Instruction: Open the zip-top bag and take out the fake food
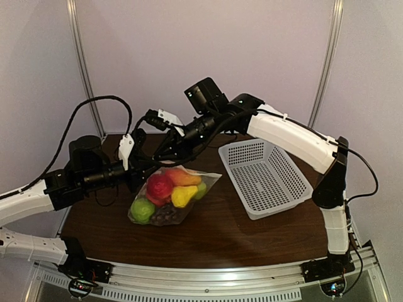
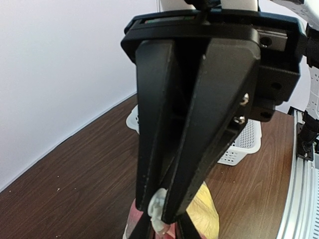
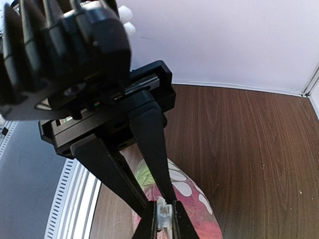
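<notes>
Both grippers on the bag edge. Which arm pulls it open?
Right, probably: right gripper is shut on the zip-top bag at its edge, bare table beyond it toward the basket; left gripper, also pinching, can anchor.

Right gripper point(image 3: 163, 208) pinches the pale top strip of the zip-top bag point(image 3: 185, 191); red and green fake food point(image 3: 205, 222) shows through, brown table point(image 3: 249, 149) underneath.
</notes>
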`<state>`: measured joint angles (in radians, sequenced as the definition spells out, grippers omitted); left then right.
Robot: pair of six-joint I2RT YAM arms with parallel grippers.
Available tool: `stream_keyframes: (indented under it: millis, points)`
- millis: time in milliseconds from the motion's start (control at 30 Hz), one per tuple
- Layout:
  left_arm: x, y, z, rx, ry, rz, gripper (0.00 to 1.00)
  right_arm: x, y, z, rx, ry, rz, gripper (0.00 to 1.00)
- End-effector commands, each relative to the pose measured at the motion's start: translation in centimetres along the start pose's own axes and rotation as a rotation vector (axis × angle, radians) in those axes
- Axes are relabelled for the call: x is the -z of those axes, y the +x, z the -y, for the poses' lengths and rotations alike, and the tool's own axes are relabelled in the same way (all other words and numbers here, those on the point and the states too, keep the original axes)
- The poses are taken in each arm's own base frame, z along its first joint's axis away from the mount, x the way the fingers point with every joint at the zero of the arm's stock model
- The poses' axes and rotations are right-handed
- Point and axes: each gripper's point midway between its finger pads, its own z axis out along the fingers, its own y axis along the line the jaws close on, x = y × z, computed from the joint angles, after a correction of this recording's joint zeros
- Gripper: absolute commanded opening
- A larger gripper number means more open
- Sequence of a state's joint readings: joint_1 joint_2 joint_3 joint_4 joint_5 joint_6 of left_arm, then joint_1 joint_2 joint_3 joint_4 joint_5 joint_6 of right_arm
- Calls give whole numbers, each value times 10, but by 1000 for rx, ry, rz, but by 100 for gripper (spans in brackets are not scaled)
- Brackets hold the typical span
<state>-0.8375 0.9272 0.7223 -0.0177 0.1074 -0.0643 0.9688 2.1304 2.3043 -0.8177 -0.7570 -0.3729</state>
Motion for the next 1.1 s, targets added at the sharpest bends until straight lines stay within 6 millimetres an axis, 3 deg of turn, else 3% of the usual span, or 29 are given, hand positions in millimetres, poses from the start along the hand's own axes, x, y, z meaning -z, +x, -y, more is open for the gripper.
stream_keyframes:
  millis: [0,133,267,700,933,1067]
  points:
    - [0,-19,-2,-19,-4,44,12,12,-4,0,28,35,-6,0]
    - [4,-22,-7,-28,-31,56,0,13,2,3,42,55,-32,0]
    - [12,-23,-13,-31,-70,59,0,13,18,6,43,63,-71,0]
    - [33,-25,-25,-38,-161,98,0,21,79,42,-31,135,-192,0]
    - [40,-25,-30,-39,-193,100,0,38,101,55,-61,171,-232,0]
    - [45,-23,-34,-38,-218,105,0,50,126,62,-88,190,-281,0]
